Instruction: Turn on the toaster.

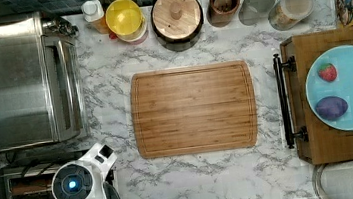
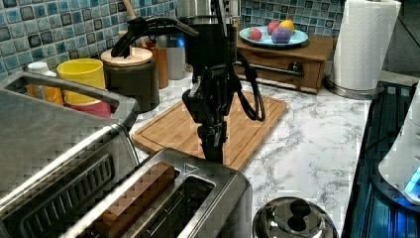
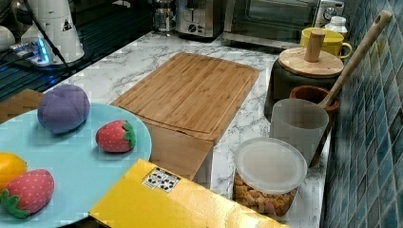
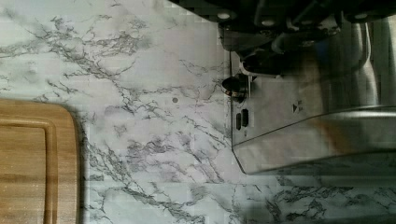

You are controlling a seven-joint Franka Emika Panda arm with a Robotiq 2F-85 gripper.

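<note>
The toaster [image 2: 198,191] is a small brushed-steel pop-up model in the left view's foreground, with a brown slice [image 2: 136,198] in one slot. In the top view the toaster [image 1: 21,190] lies at the bottom left, its right end covered by my arm [image 1: 80,181]. My gripper [image 2: 212,148] points straight down at the toaster's far end, fingers pressed together with nothing held. In the wrist view the dark fingers [image 4: 261,44] sit at the toaster's end panel beside a black knob [image 4: 235,85]. The lever is hidden behind the fingers.
A large steel toaster oven [image 1: 26,81] stands just behind the toaster. A wooden cutting board [image 1: 193,108] lies mid-counter. Jars and a yellow cup [image 1: 124,16] line the tiled wall. A fruit plate [image 1: 349,87] rests on a wooden box, with a paper towel roll [image 2: 364,42] nearby.
</note>
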